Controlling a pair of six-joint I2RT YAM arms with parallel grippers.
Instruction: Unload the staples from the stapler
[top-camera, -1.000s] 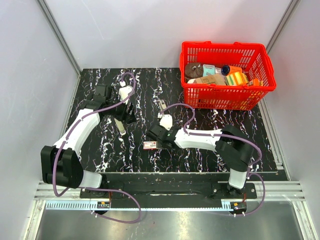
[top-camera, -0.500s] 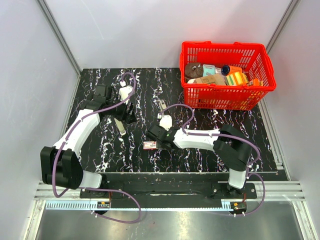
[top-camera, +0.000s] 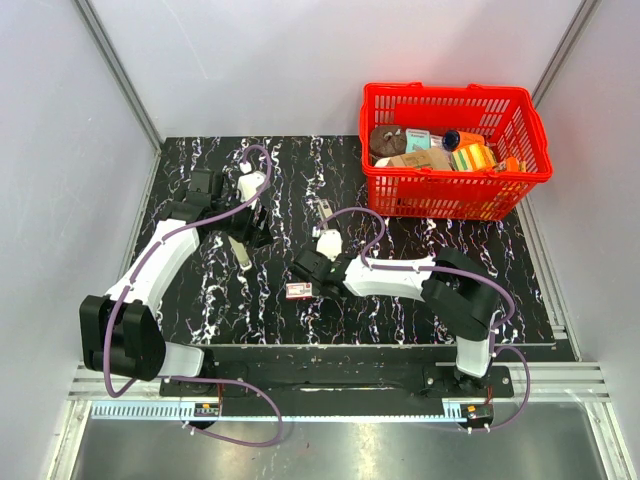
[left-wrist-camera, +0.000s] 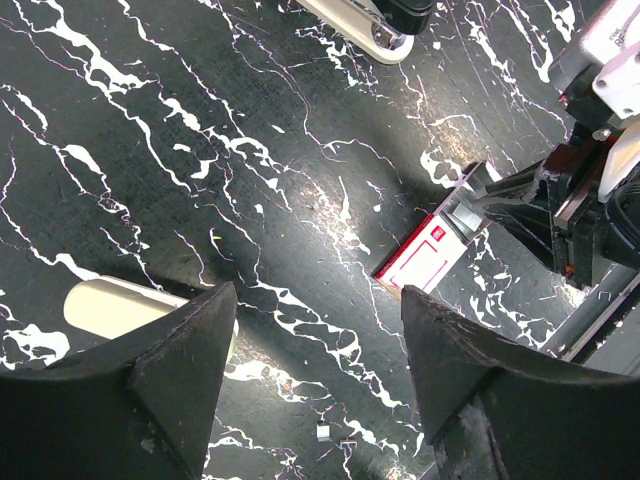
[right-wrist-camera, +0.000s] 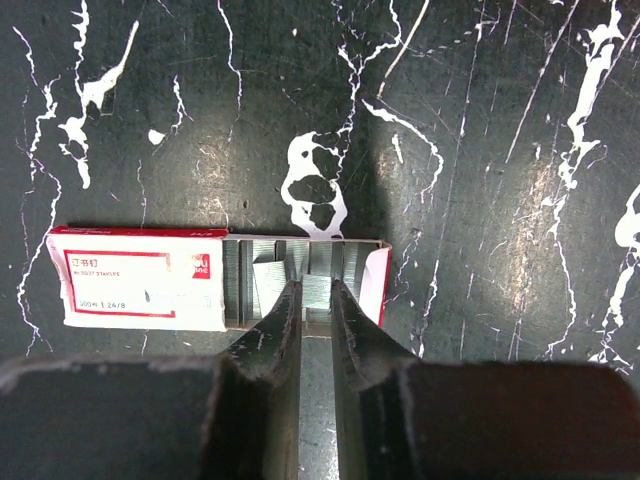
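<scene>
While right fingers (right-wrist-camera: 272, 335) pinch staples (right-wrist-camera: 316, 291) (inside box (right-wrist-camera: 140, 292)) | left fingers (left-wrist-camera: 185, 365) apart

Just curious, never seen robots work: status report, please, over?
Left gripper open, hovering. Right gripper pinching staple strip inside open staple box. Nothing blocking.

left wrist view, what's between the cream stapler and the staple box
Only bare marble tabletop lies between stapler and staple box, shown in the left wrist view.

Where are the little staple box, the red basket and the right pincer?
staple box (right-wrist-camera: 140, 292): right wrist view, on its red-and-white sleeve.
red basket (top-camera: 455, 195): top view, on its front wall.
right pincer (right-wrist-camera: 315, 297): right wrist view, between its fingertips.
</scene>
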